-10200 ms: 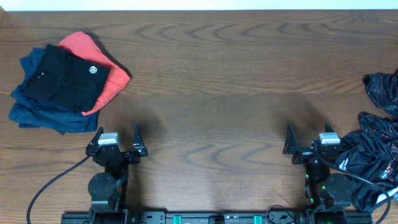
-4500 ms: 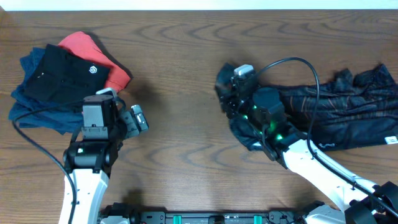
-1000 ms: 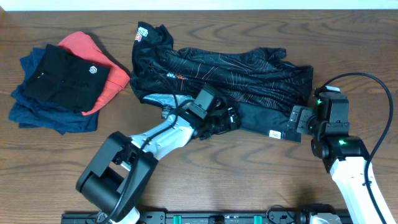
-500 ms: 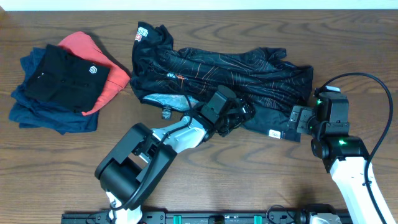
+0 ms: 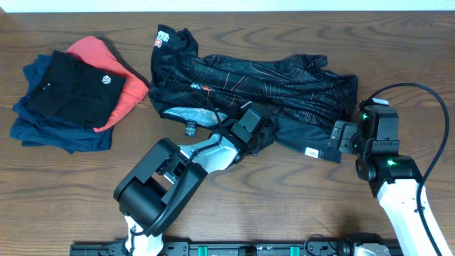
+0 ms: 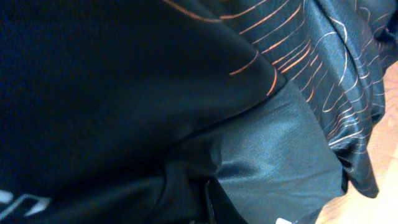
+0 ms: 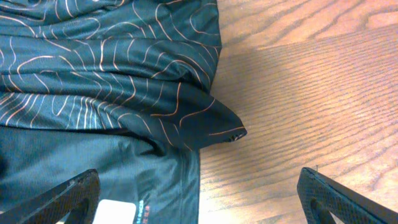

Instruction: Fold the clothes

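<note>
With my left claw [image 5: 263, 134] clenched on the near edge of the thin black jersey shirt with orange contour lines [image 5: 270, 85], crumpled at the middle of the wooden surface [image 5: 284, 206], and my right claw [image 5: 340, 136] released beside its hem, I think a one-sided pull may bunch it.

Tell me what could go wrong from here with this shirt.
1. The left end effector is shut in bunched fabric of the shirt; it may have caught several layers, so a pull could drag the whole heap.
2. The right end effector hangs open, half over bare table; closing there might miss the cloth.
</note>
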You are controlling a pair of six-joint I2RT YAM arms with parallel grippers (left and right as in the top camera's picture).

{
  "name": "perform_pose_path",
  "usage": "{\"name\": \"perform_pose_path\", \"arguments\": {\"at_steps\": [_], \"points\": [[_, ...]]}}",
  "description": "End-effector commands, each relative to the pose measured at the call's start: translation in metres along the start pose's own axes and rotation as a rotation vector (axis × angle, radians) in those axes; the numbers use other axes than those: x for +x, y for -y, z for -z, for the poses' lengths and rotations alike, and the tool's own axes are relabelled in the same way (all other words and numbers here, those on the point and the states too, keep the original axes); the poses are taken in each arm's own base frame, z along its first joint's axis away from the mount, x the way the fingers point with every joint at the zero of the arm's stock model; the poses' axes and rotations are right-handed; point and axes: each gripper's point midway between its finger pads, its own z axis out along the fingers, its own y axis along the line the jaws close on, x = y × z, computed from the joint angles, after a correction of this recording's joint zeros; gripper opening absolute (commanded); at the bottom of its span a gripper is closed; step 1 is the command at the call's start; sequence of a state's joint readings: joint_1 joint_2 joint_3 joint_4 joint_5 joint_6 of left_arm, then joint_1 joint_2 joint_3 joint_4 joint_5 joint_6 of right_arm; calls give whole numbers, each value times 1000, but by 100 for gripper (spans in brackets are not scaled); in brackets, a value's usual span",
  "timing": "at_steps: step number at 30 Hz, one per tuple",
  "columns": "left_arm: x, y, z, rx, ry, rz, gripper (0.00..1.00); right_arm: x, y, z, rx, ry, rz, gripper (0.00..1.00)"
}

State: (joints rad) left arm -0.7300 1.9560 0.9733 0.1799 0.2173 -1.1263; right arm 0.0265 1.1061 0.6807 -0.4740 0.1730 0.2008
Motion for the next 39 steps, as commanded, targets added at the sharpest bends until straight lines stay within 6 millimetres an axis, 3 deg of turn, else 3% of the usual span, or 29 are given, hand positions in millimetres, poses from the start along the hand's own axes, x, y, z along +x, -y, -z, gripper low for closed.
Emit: {"name": "perform_pose_path", "arguments": {"at_steps": [1, 5, 11, 16, 18, 23, 26, 34, 39], "points": [[-11, -60, -8, -181, 41, -62, 6, -5, 3, 0, 8, 8, -16, 99], [-12, -90, 24, -326, -13, -71, 6, -3, 3, 0, 10, 1, -15, 99], [-10, -140, 128, -593, -117, -38, 6, -1, 12, -2, 30, -13, -36, 99], [-26, -182, 214, -818, -28, 57, 6, 6, 17, -10, 47, -50, -42, 99], [-34, -191, 235, -847, 16, 96, 6, 12, 14, -17, 33, -85, -38, 97], [-41, -198, 249, -844, 41, 161, 6, 34, -8, -31, -79, -192, -37, 86], [-35, -208, 258, -893, 19, 175, 6, 43, -8, -39, -72, -235, -34, 84], [-32, -231, 269, -1001, 50, 177, 6, 8, -16, -67, -90, -94, -56, 83], [-46, -237, 277, -1047, 152, 198, 6, 7, -11, -92, -37, -78, -62, 84]]}}
